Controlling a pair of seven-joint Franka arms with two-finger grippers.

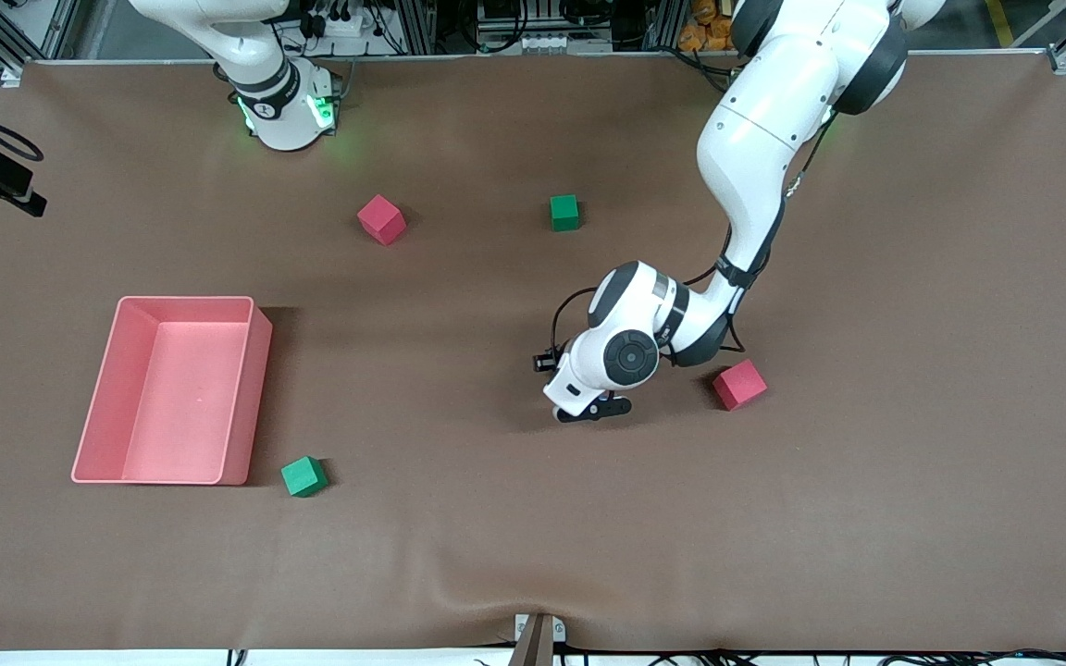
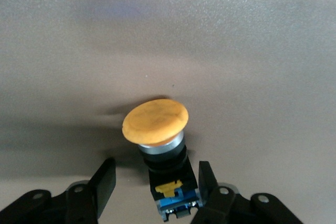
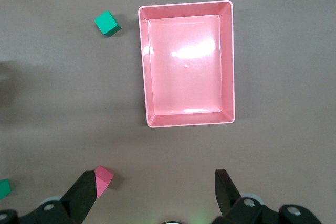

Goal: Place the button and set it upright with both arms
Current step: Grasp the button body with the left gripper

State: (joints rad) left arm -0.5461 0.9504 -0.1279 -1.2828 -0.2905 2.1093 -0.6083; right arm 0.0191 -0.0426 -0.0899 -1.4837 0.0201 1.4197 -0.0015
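The button [image 2: 155,120] lies on its side on the brown table, its round orange cap pointing away from the hand and its black-and-blue body [image 2: 173,190] toward it. My left gripper [image 2: 156,169] is low at the table around that body. One finger [image 2: 207,182] is against the body, and the other finger [image 2: 102,184] is still a gap away from it, so the gripper is open. In the front view the left gripper [image 1: 593,410] and wrist hide the button. My right gripper [image 3: 153,177] hangs high over the table near its base, wide open and empty.
A pink tray [image 1: 107,393] sits toward the right arm's end, with a green cube [image 1: 303,476] beside its corner nearer the front camera. A red cube [image 1: 739,384] lies close beside the left wrist. Another red cube [image 1: 381,219] and green cube [image 1: 564,212] sit nearer the bases.
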